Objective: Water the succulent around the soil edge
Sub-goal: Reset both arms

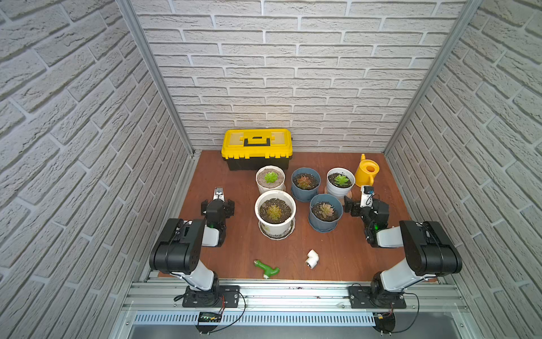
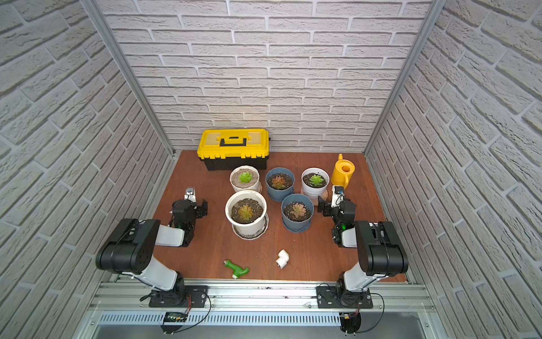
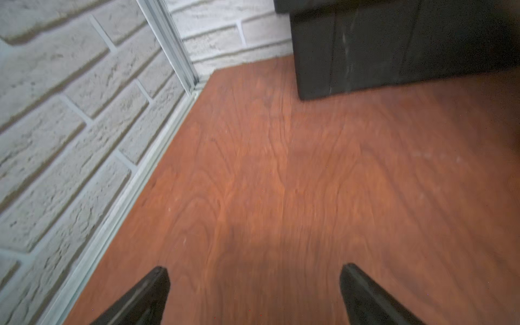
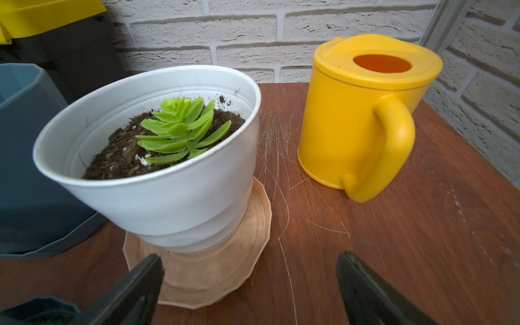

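Several potted succulents stand mid-table. The nearest to my right gripper is a green succulent (image 4: 180,126) in a white pot (image 1: 340,187) on a beige saucer (image 4: 213,270). A yellow watering can (image 1: 367,172) (image 4: 363,112) stands upright just right of that pot, with its handle (image 4: 394,146) turned toward my right gripper. My right gripper (image 1: 365,203) (image 4: 250,259) is open and empty, a short way in front of the pot and can. My left gripper (image 1: 217,202) (image 3: 255,268) is open over bare wood at the left, holding nothing.
A yellow and black toolbox (image 1: 257,146) sits against the back wall. Two blue pots (image 1: 305,182) (image 1: 325,211) and two more white pots (image 1: 270,177) (image 1: 275,210) crowd the centre. A green fitting (image 1: 266,267) and a white pipe elbow (image 1: 312,258) lie near the front edge.
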### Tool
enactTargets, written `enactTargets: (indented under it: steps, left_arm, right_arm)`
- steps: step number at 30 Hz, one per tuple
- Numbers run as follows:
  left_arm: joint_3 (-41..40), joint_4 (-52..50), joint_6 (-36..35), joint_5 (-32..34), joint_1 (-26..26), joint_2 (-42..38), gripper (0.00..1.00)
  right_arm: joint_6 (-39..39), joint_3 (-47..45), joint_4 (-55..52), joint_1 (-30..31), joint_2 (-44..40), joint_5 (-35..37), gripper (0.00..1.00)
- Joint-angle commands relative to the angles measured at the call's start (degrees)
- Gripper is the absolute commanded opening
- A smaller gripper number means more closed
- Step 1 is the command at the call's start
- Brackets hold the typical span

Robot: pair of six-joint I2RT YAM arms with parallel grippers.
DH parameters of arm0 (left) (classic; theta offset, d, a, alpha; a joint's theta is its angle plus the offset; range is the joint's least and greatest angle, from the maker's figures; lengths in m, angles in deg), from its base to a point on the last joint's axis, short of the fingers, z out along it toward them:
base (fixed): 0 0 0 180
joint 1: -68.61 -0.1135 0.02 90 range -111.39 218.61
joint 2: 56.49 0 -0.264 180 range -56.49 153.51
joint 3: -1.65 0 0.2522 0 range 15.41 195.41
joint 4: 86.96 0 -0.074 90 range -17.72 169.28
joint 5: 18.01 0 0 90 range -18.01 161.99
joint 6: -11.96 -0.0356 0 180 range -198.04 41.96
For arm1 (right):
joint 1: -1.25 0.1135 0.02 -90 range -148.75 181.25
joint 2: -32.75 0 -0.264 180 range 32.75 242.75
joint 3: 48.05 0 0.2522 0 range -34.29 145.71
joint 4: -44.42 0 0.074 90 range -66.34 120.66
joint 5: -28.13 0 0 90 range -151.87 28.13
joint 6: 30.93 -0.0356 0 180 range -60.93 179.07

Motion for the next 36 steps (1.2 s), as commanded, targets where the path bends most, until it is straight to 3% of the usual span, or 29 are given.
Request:
enactTargets:
  steps: [1,36]
  left_arm:
    - [1.89,-2.00,0.75,-4.04,-0.41,-1.11,0.98]
    - [1.76,-1.53,0.91,-3.76,-0.57,-1.11,0.98]
  right_arm:
    - [0.30,0.66,1.34,0.41,-1.23,-0.53,0.99]
    - [2.79,1.97,-1.16,1.57,-1.31,-2.79,0.99]
